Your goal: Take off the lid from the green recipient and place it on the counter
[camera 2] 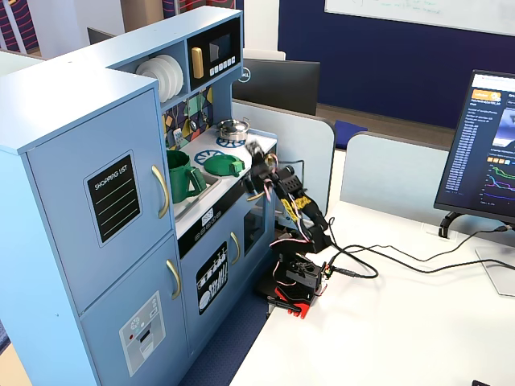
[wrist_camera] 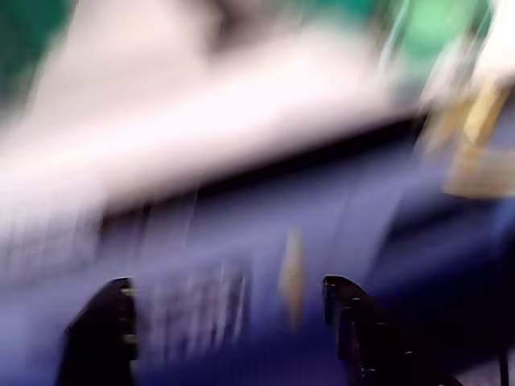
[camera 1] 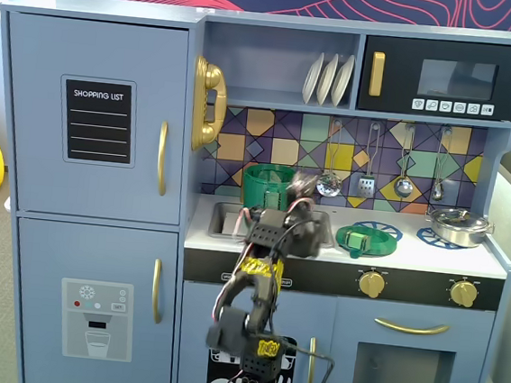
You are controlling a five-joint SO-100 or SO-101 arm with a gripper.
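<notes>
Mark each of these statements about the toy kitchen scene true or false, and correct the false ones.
1. The flat round green plastic lid lies on the white counter. True.
2. The tall dark-green plastic recipient stands open, no lid on it. True.
3. The gripper holds the lid. False: in the wrist view its fingers are apart with nothing between them.
4. The small steel pot sits in the sink. False: it stands on the counter at the right end in a fixed view.
5. The white plates are stacked on the counter. False: they stand on the upper shelf.
</notes>
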